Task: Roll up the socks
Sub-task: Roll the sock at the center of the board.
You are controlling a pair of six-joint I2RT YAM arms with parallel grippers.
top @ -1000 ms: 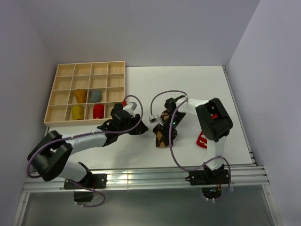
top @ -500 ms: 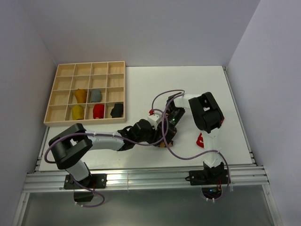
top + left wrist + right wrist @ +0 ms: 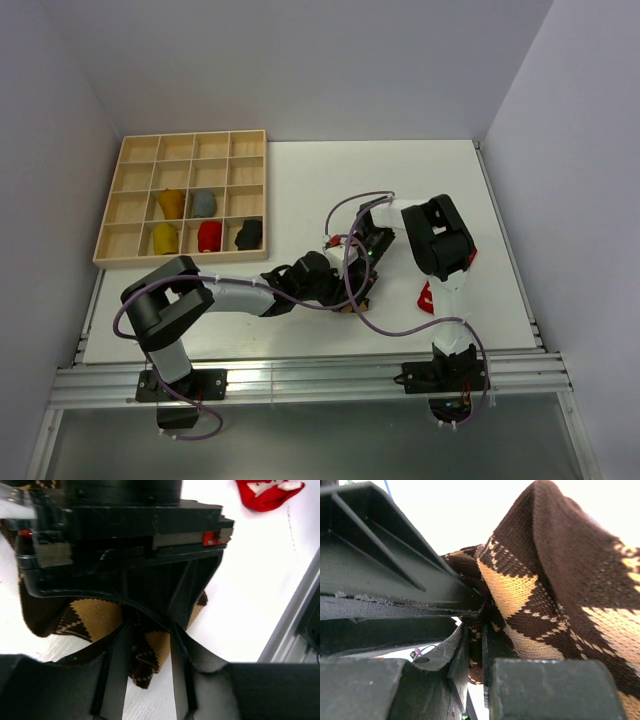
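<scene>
Argyle sock point(image 3: 95, 620) between both pairs of fingers.
The right gripper point(image 3: 474, 630) pinches its cloth; the left gripper point(image 3: 148, 630) straddles it, grip unclear.

L hand point(image 3: 150, 632) astride argyle sock point(image 3: 85, 621); red sock point(image 3: 267, 492) top-right.

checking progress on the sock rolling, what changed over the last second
The left tool swung right from the near right compartment of the tray, uncovering a dark bundle there, and now reaches the argyle sock; whether it grips is unclear. The right arm's elbow shifted slightly left. Unchanged: the right tool pinching that sock, the other bundles, the red sock.
</scene>
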